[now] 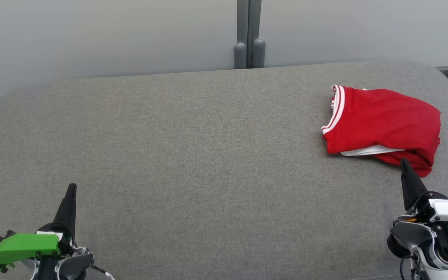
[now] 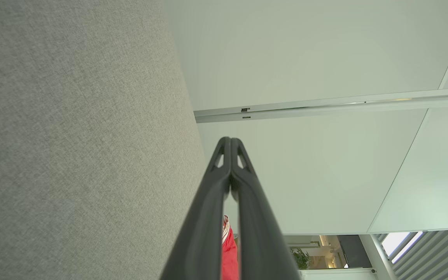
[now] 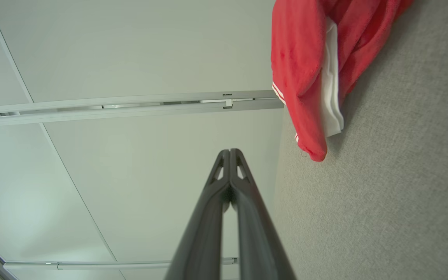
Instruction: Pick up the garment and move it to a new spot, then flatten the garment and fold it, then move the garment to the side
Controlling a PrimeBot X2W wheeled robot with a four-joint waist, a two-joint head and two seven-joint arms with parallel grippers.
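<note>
1. The left tool [image 1: 72, 188] sits near left over the grey fabric desk [image 1: 193, 155], fingers pressed together, empty.
2. The red garment [image 1: 383, 124] with white trim lies folded on the desk's far right.
3. The right tool [image 1: 403, 161], pinched closed and empty, points near the garment's near edge without touching it.
</note>
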